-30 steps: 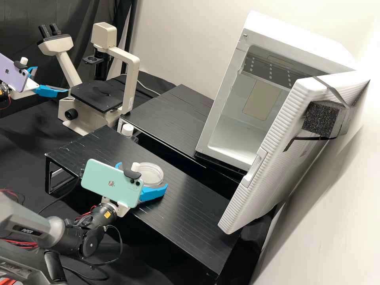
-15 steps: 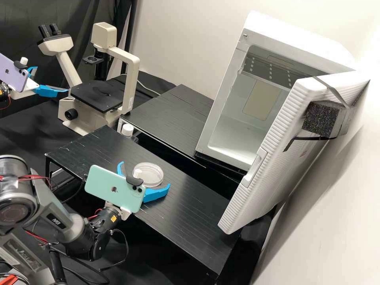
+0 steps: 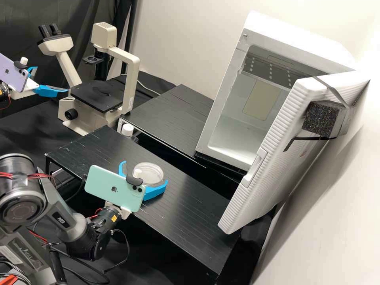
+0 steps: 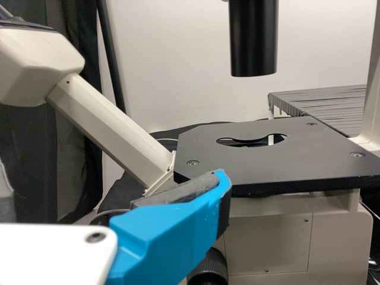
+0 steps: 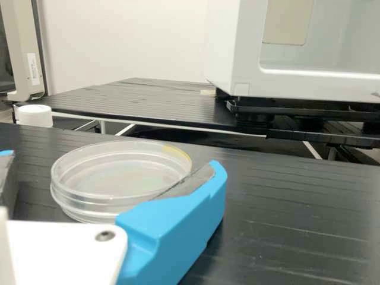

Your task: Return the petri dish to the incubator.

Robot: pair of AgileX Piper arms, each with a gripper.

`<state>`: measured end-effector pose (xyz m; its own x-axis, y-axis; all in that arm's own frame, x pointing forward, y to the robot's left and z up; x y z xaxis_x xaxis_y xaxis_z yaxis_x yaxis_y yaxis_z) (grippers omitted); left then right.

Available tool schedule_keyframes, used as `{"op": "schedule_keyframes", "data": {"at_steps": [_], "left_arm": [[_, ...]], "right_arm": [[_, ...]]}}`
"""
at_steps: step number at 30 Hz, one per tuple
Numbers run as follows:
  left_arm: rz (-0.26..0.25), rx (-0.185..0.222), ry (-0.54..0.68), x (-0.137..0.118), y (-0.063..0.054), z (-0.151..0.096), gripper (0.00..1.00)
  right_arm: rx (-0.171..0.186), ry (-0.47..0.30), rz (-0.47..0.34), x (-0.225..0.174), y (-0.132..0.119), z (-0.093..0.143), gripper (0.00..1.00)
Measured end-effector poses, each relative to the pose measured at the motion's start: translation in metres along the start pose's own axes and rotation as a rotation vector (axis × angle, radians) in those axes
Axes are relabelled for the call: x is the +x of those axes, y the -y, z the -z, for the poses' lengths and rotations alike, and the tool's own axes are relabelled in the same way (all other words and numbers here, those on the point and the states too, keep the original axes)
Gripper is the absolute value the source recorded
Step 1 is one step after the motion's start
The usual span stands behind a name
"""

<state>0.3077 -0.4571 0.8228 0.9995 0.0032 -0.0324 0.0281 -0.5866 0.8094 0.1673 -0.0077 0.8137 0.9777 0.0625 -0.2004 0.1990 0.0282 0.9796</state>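
The clear, round petri dish (image 3: 148, 173) lies flat on the front black bench shelf in the high view. Around it stands my right gripper (image 3: 145, 171), closed, one blue finger on either side. In the right wrist view the petri dish (image 5: 119, 172) is between the fingers of my right gripper (image 5: 114, 161); a gap shows on one side, and the other finger overlaps its rim. My left gripper (image 3: 51, 79) is open beside the microscope, holding nothing; in the left wrist view, my left gripper (image 4: 110, 178) has one finger before the stage. The white incubator (image 3: 239, 130) has its door standing open.
The ribbed incubator door (image 3: 273, 158) stands out at the right of the front shelf (image 3: 186, 225). A rear shelf (image 3: 170, 118) lies before the incubator. The microscope (image 3: 99, 95) and a white-capped bottle (image 3: 127, 130) are at the back left.
My right gripper has shifted slightly to the right around the dish, its fingers now a little closer together. The arm behind it has changed its pose. My left gripper has stayed still.
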Motion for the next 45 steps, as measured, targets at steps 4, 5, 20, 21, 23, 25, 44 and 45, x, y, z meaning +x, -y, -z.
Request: {"op": "schedule_keyframes", "data": {"at_steps": [4, 5, 20, 21, 23, 25, 44, 45], "left_arm": [[0.000, 0.000, 0.000, 0.000, 0.000, 0.000, 1.00], [0.000, 0.000, 0.000, 0.000, 0.000, 0.000, 1.00], [0.000, 0.000, 0.000, 0.000, 0.000, 0.000, 1.00], [0.000, 0.000, 0.000, 0.000, 0.000, 0.000, 1.00], [0.000, 0.000, 0.000, 0.000, 0.000, 0.000, 1.00], [0.000, 0.000, 0.000, 0.000, 0.000, 0.000, 1.00], [0.000, 0.000, 0.000, 0.000, 0.000, 0.000, 1.00], [0.000, 0.000, 0.000, 0.000, 0.000, 0.000, 1.00]], "right_arm": [[0.006, 0.001, -0.003, 0.001, 0.000, -0.001, 0.00], [0.006, 0.003, -0.003, 0.001, 0.000, -0.001, 0.00], [0.012, -0.006, -0.017, 0.003, 0.001, -0.002, 0.00], [0.012, -0.005, -0.019, 0.004, 0.001, -0.002, 0.00], [0.014, -0.008, -0.017, 0.004, 0.001, -0.001, 0.00], [0.015, -0.009, -0.018, 0.004, 0.001, -0.001, 0.00], [0.001, 0.031, -0.239, -0.010, -0.026, -0.001, 0.00], [0.005, 0.057, -0.290, -0.011, -0.030, -0.002, 0.00]]}}
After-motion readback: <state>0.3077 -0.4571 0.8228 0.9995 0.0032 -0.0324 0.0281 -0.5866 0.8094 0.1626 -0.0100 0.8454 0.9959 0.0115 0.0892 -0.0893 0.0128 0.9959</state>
